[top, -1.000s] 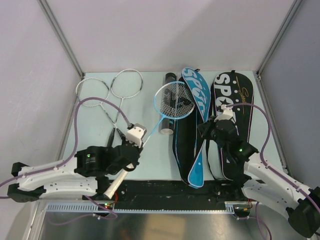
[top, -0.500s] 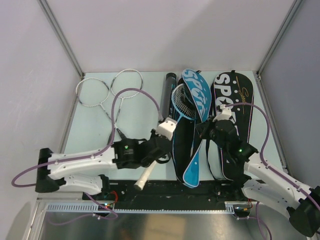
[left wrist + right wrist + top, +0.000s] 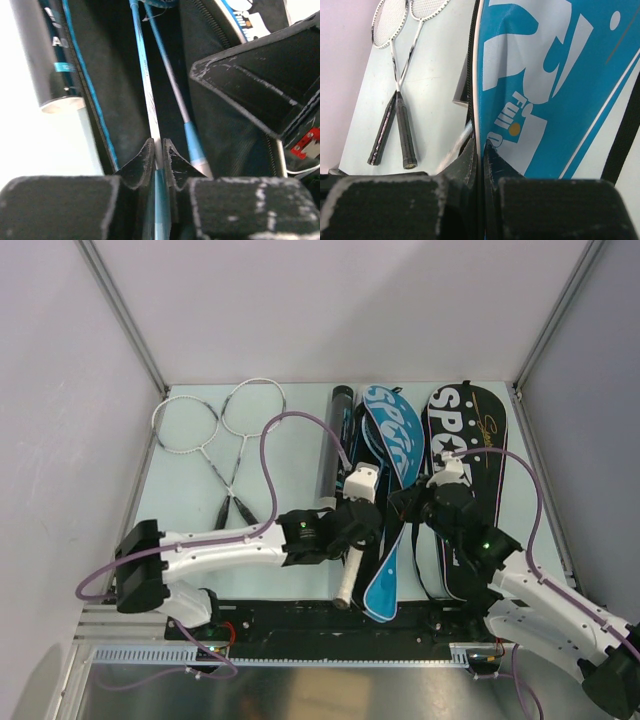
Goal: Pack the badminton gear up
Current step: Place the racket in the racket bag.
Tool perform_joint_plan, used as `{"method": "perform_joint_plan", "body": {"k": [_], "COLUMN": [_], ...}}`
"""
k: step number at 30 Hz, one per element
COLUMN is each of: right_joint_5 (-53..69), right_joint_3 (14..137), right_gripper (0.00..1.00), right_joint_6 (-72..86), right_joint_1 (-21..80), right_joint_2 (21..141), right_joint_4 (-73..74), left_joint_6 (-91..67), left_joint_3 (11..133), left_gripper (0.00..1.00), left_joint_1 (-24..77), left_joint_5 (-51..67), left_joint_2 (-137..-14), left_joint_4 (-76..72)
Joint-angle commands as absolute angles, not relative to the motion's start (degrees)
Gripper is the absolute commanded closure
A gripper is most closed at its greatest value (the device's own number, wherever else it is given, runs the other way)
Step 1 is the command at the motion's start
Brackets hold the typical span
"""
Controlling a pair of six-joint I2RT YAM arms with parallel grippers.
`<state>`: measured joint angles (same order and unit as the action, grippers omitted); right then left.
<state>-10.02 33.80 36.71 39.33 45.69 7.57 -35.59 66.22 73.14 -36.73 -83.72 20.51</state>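
The left arm stretches low across the table. The left gripper (image 3: 158,152) is clamped on the thin shaft of a white-handled racket (image 3: 347,580) that runs into the open blue cover (image 3: 392,445). The right arm bends in, and the right gripper (image 3: 480,150) pinches the cover's edge. The cover and the black bag (image 3: 470,455) both read "SPOR"; the right wrist view shows "Full". Only the left wrist view shows a second racket (image 3: 195,147) inside. The black tube (image 3: 335,435) lies just left of the cover.

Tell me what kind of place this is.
Probably a robotics lab test cell: a pale table walled by plain white panels, a left arm and right arm mounted along its near edge, and rackets laid out as props.
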Motion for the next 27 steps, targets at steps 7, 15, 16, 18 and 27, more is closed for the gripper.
{"method": "perform_joint_plan", "body": {"k": [7,15,16,18,27], "right_joint_5": [-9.05,-4.44,-4.37,-4.21,-4.41], "right_joint_3": [35.86,33.69,33.63,33.54,33.29], "right_gripper": [1.00,1.00,1.00,1.00,1.00], "right_joint_6": [35.31,33.60,33.67,33.78,33.46], "right_joint_1": [38.73,37.71,37.71,37.66,37.68], "right_joint_2": [42.46,40.42,40.51,40.91,41.15], "right_joint_4": [4.24,1.07,1.02,0.98,1.48], "left_joint_6": [-40.18,-44.27,-45.03,-45.73,-48.55], "left_joint_3": [58.99,53.33,53.73,54.65,55.38], "left_gripper": [0.48,0.44,0.45,0.45,0.48], "left_joint_1": [67.15,63.68,63.48,63.22,61.44], "left_joint_5": [-16.79,-0.34,0.93,2.96,10.90], "left_joint_2": [-76.92,-74.15,-74.87,-77.05,-85.81], "left_joint_4": [12.00,12.69,12.63,12.67,7.93]}}
